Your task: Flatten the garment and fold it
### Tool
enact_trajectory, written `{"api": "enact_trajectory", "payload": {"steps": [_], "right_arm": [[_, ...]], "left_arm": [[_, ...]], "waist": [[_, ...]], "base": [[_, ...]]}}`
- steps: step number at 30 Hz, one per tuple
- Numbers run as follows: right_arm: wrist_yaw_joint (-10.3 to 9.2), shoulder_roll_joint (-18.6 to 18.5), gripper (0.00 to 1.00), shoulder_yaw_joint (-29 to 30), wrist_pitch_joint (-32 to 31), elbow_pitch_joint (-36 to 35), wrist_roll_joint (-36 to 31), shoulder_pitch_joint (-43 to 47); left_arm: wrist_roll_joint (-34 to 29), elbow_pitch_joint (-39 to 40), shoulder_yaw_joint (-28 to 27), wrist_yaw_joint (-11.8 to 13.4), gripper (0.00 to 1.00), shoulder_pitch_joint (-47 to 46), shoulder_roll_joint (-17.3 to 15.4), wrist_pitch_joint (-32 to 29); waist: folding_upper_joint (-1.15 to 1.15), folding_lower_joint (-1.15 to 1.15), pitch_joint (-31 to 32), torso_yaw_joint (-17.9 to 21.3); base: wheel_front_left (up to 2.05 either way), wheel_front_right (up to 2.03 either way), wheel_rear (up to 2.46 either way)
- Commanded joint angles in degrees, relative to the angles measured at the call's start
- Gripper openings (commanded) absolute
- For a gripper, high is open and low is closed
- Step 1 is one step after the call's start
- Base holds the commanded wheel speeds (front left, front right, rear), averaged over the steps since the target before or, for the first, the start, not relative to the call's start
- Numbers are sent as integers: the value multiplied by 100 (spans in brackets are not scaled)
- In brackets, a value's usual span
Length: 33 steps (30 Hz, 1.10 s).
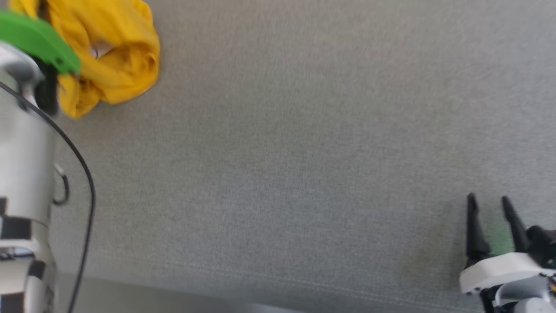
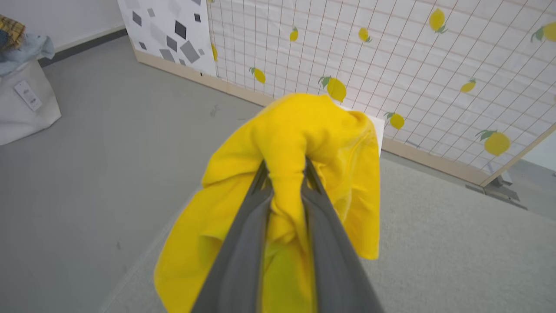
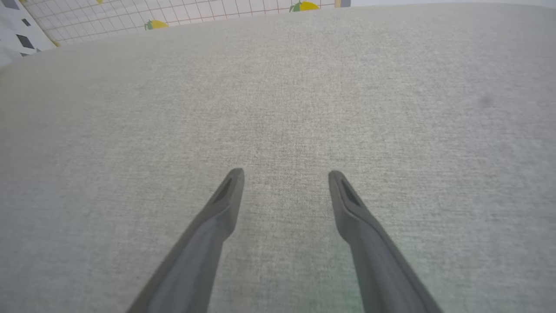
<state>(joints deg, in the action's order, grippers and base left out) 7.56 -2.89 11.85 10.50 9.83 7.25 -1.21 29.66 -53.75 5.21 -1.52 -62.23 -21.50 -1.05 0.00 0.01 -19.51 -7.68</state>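
left wrist view: left jaws nearly closed, pinching a fold of the yellow shirt above the grey cloth surface. head view: left arm hides that grip. right jaws wide apart, empty.

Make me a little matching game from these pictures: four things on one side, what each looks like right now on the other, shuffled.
Things:
1. garment
2. left gripper
3. right gripper
4. lemon-print screen

States:
A. open, nothing between the fingers
B. standing upright in the background
C. yellow and bunched up
D. closed on cloth

Pairs: 1-C, 2-D, 3-A, 4-B.
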Motion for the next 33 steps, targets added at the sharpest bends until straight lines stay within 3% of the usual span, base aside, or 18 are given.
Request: {"api": "enact_trajectory", "payload": {"steps": [1, 11, 14, 17, 24, 33], "right_arm": [[-8, 2, 100, -72, 84, 121, 92, -8], [-8, 2, 100, -369, 388, 928, 475, -17], [-8, 2, 100, -342, 420, 1053, 481, 25], [-8, 2, 100, -305, 442, 1136, 445, 79], [-8, 2, 100, -322, 448, 1043, 409, 82], [-8, 2, 100, -86, 449, 987, 581, 129]], "left_arm": [[-88, 105, 73, -88, 0, -235, -76, 24], [-330, 925, 543, -355, 0, -1282, -96, -276], [-359, 1120, 701, -392, 0, -1502, 29, -449], [-227, 1407, 893, -441, 0, -1669, 425, -705], [-66, 1511, 1320, -530, 0, -1050, 796, -972], [53, 1012, 2253, -584, 0, 702, 1288, -1362]], "waist": [[0, -1, 524, 158], [0, -1, 1377, 879], [0, -1, 1518, 1086], [0, -1, 1518, 1358], [0, -1, 1392, 1616], [0, -1, 1271, 1709]], "base": [[0, 0, 0], [0, 0, 0], [0, 0, 0], [0, 0, 0], [0, 0, 0], [0, 0, 0]]}}
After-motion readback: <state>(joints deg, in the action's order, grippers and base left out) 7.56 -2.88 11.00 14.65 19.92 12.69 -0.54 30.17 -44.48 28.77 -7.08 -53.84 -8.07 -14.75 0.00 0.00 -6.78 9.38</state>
